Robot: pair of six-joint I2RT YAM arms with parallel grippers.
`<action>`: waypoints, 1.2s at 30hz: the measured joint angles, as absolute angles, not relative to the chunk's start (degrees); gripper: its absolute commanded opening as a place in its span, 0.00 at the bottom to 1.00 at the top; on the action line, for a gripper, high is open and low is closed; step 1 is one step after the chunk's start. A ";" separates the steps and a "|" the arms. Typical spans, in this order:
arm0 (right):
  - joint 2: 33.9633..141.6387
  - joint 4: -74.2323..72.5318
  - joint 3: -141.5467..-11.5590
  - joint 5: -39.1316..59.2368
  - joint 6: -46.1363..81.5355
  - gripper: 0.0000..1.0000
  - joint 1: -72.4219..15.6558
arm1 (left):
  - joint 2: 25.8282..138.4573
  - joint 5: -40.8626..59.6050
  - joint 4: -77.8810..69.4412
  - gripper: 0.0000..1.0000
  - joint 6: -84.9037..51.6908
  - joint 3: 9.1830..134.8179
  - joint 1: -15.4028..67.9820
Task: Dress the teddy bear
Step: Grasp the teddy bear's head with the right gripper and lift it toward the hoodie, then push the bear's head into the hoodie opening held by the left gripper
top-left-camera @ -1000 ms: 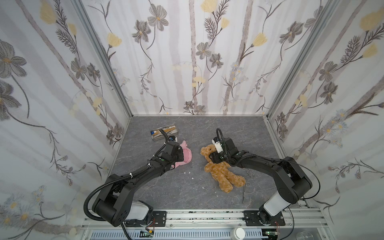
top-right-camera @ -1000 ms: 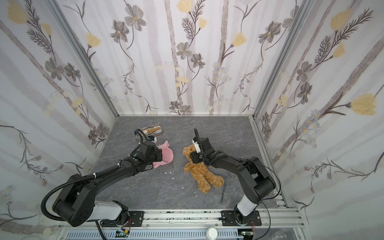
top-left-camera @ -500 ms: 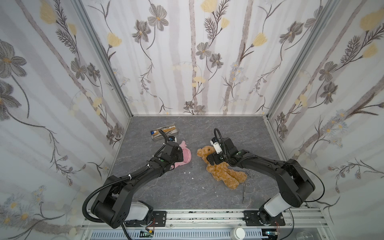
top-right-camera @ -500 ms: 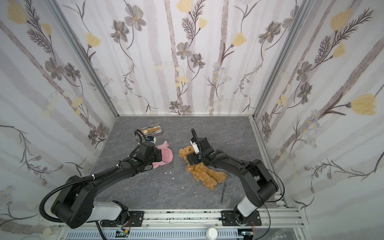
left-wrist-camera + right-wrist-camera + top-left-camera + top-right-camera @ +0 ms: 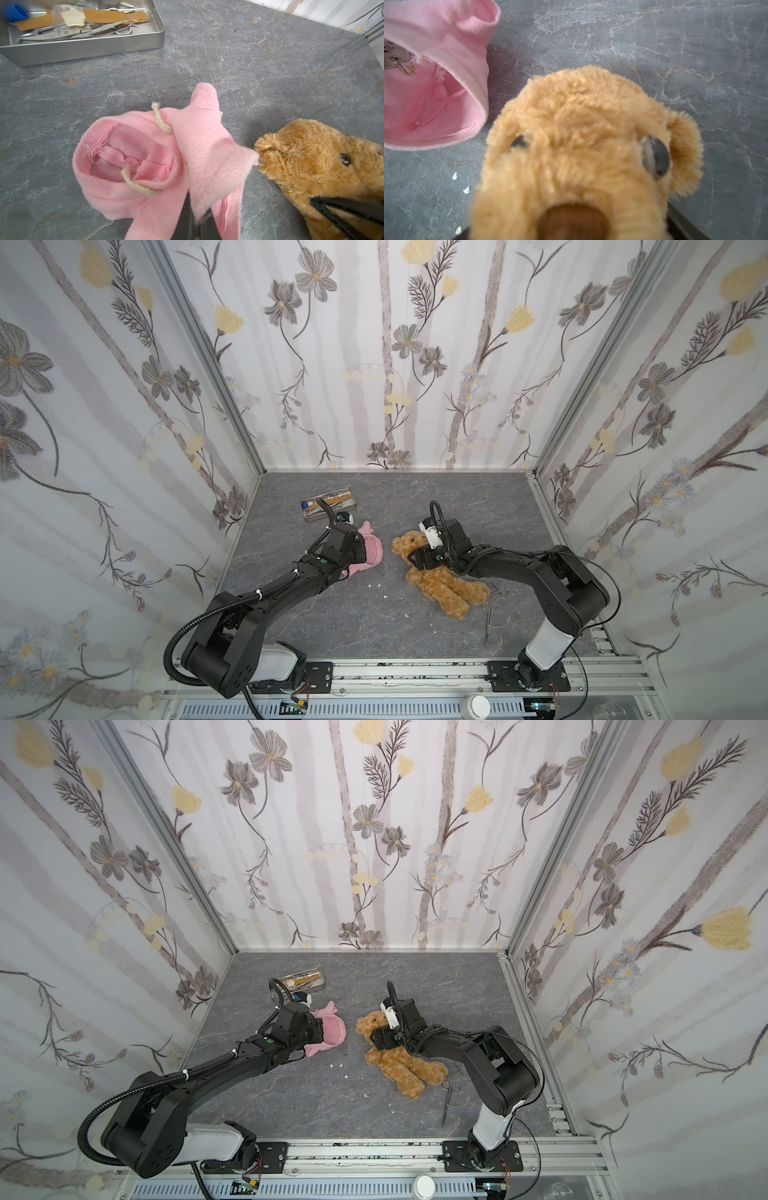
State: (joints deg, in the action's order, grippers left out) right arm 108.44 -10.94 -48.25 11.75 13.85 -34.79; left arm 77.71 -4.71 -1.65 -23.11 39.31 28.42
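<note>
The golden-brown teddy bear (image 5: 440, 585) (image 5: 401, 1065) lies on its back on the grey table, head toward the pink shirt (image 5: 371, 552) (image 5: 332, 1033). My right gripper (image 5: 417, 560) (image 5: 380, 1040) straddles its neck from above. In the right wrist view the bear's face (image 5: 581, 124) fills the gap of that gripper (image 5: 569, 232), with the jaws wide and fur against both. My left gripper (image 5: 359, 553) (image 5: 197, 214) is shut on a fold of the shirt (image 5: 145, 166), holding its hem opening toward the bear's head (image 5: 311, 158). The shirt's open hem (image 5: 436, 52) faces the bear.
A metal tray (image 5: 330, 516) (image 5: 83, 49) with scissors, tweezers and wooden sticks stands behind the shirt. Loose scissors (image 5: 490, 622) (image 5: 448, 1098) lie on the table by the bear's legs. Small white crumbs (image 5: 376, 585) dot the table between the arms. Walls close in on three sides.
The right gripper has pulled the bear's head a little left toward the shirt, and the bear's body has swung. The left gripper and shirt have stayed put.
</note>
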 measured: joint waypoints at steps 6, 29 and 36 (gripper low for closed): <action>107.20 -11.22 -47.81 8.12 12.03 0.45 -36.07 | 78.06 -4.69 -1.65 0.00 -23.11 39.31 28.42; 92.90 -13.43 -41.65 -3.84 16.78 0.20 -53.67 | 77.34 5.82 -1.72 0.00 -23.57 40.07 28.99; 97.69 -11.64 -45.52 -8.60 21.69 0.19 -55.51 | 76.12 6.46 -1.72 0.00 -24.23 39.18 29.21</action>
